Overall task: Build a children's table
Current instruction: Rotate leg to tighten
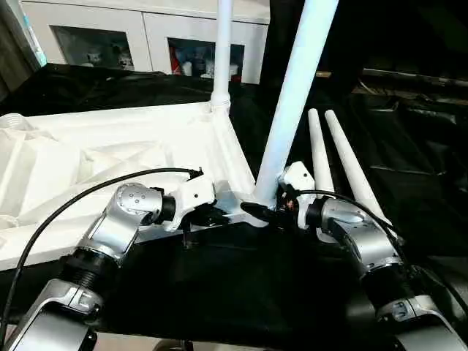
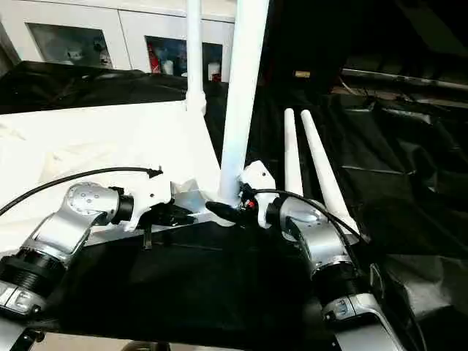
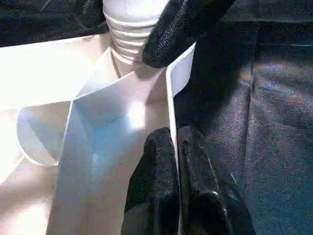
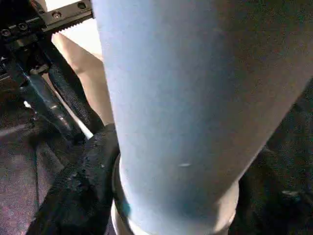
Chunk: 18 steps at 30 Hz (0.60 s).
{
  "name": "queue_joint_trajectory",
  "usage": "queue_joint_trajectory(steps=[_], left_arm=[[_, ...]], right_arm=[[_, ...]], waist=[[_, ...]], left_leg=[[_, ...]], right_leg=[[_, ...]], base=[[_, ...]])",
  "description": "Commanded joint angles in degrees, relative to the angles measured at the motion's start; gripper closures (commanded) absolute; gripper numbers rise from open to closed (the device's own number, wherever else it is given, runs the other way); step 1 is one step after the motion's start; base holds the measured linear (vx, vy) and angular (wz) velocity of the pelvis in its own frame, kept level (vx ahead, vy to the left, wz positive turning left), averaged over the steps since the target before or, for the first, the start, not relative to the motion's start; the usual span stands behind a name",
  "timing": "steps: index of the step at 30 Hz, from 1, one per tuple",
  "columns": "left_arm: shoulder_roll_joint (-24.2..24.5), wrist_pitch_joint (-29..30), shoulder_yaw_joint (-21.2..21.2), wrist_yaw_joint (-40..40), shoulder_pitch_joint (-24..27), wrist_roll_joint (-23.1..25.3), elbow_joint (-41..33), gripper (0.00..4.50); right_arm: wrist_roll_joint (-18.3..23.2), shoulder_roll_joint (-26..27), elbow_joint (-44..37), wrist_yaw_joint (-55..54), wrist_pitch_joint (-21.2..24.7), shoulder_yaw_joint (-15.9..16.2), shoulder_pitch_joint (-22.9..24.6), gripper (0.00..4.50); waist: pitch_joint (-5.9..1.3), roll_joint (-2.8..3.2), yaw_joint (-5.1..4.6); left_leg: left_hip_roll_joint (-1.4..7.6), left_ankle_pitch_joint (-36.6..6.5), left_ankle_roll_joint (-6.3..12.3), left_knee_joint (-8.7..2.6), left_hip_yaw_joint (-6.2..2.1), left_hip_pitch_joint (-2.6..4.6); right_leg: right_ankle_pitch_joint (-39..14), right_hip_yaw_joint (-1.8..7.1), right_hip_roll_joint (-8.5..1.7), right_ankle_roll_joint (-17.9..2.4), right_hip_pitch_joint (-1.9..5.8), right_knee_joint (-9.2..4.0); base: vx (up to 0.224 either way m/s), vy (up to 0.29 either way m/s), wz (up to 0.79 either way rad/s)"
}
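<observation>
Leg [image 1: 292, 110] stands in near corner socket of upturned top [image 1: 110, 157]. Left gripper [image 3: 174, 161] pinches the rim shut; right gripper [image 1: 265, 210] sits around the leg base, grip unclear. Twist straight, keep rim steady.

Silver forearms [image 1: 110, 234] carry white wrist housings, black cables and a black-fingered claw [image 3: 183, 181] each.

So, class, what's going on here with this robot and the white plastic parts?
The robot is building an upside-down white plastic tabletop on a black cloth. Its left gripper pinches the top's near rim wall shut. Its right gripper grips the base of a long white tapered leg standing in the near corner socket. Another leg stands in the far corner, and two spare legs lie alongside.
</observation>
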Motion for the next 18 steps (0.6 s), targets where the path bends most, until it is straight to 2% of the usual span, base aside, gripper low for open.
queue_joint_trajectory(steps=[1, 3, 6, 7, 10, 12, 13, 14, 15, 17, 18], left_arm=[[-1.08, -0.18, -1.58, -1.54, 2.06, -1.33, 1.03, 4.50], [-0.75, 0.28, -1.62, -1.03, 2.60, -0.99, 0.27, 4.50], [-0.71, 0.72, -1.55, -0.60, 2.86, -0.89, -0.06, 4.50], [-0.80, 0.86, -1.53, -0.28, 2.88, -0.80, -0.07, 4.50], [-3.13, 2.44, -1.02, 4.65, 2.17, 0.36, 1.31, 4.50], [-5.26, 3.60, -0.83, 8.72, 1.24, 1.50, 2.76, 4.50], [-7.01, 4.46, -0.60, 11.72, 0.47, 2.11, 4.01, 4.50], [-9.77, 5.79, -0.24, 16.39, -0.75, 3.04, 5.99, 4.50], [-11.57, 6.20, -0.05, 19.36, -1.54, 3.59, 7.25, 4.50], [-13.09, 6.64, 0.02, 20.96, -2.03, 3.62, 7.88, 4.50], [-14.45, 7.06, -0.06, 22.00, -2.41, 3.63, 8.08, 4.50]], right_arm=[[-0.43, 0.39, 1.41, -0.35, -0.61, 0.66, 0.10, 1.68], [-0.78, 1.35, 2.36, -2.52, -1.13, 0.50, 0.77, 1.74], [-0.81, 1.97, 2.73, -3.98, -0.92, 0.04, 1.06, 1.77], [-0.79, 2.34, 2.91, -5.02, -0.62, -0.33, 1.07, 1.78], [-0.44, 6.35, 5.29, -16.68, 1.52, -4.44, 0.81, 1.78], [-0.78, 8.49, 6.19, -22.09, 2.45, -5.60, 0.89, 1.78], [-1.03, 10.09, 6.79, -25.15, 3.33, -5.94, 0.90, 1.78], [-1.47, 12.54, 7.64, -29.52, 4.71, -6.23, 0.91, 1.78], [-1.49, 14.25, 7.87, -31.07, 5.28, -6.04, 0.94, 1.78], [-1.79, 15.51, 8.13, -31.64, 5.30, -5.36, 0.87, 1.78], [-1.86, 16.69, 8.45, -31.88, 5.02, -4.71, 0.70, 1.78]], waist=[[-3.45, -0.27, 0.19], [-3.36, -0.59, 0.11], [-3.28, -0.37, -0.02], [-3.26, -0.47, -0.11], [-3.03, -0.37, -0.34], [-2.93, -0.32, -0.67], [-2.62, -0.27, -0.66], [-2.40, -0.27, -0.87], [-2.34, -0.27, -0.93], [-2.23, -0.38, -0.97], [-2.41, -0.44, -0.82]], left_leg=[[3.80, -9.54, 2.99, -3.48, -1.66, 1.55], [3.82, -10.03, 2.78, -3.54, -1.65, 1.56], [3.82, -11.42, 1.92, -3.72, -1.75, 1.64], [3.81, -11.81, 1.65, -3.77, -1.78, 1.58], [3.80, -14.05, 0.40, -4.10, -1.93, 1.66], [3.86, -16.09, -1.26, -4.45, -2.12, 1.68], [3.79, -20.29, -2.70, -4.51, -2.27, 2.31], [3.76, -21.58, -3.16, -4.66, -2.24, 2.35], [3.73, -24.56, -4.30, -4.65, -2.53, 2.79], [3.67, -26.88, -4.66, -4.68, -2.66, 3.18], [3.66, -27.84, -4.51, -4.72, -2.99, 3.03]], right_leg=[[-2.75, 2.39, -3.77, -15.33, 1.77, -3.36], [-3.87, 2.40, -3.76, -15.13, 1.71, -3.49], [-6.35, 2.45, -3.77, -14.39, 1.60, -3.69], [-6.87, 2.45, -3.74, -14.16, 1.62, -3.74], [-10.11, 2.53, -3.81, -13.61, 1.29, -4.06], [-13.44, 2.52, -3.80, -12.58, 1.20, -4.26], [-19.09, 2.59, -4.00, -11.26, 0.69, -5.03], [-20.90, 2.69, -3.92, -10.76, 0.46, -5.29], [-24.57, 2.67, -4.02, -9.72, 0.08, -5.77], [-27.57, 2.70, -4.11, -8.70, -0.25, -6.19], [-28.90, 2.67, -4.28, -7.16, -0.15, -6.47]], base=[[0.000, 0.000, 0.00], [0.000, 0.000, 0.00], [0.000, 0.000, 0.00], [0.000, 0.000, 0.00], [0.000, 0.000, 0.00], [0.000, 0.000, 0.00], [0.000, 0.000, 0.00], [-0.058, 0.018, -0.02], [0.000, 0.000, 0.00], [0.000, 0.000, 0.00], [0.000, 0.000, 0.00]])
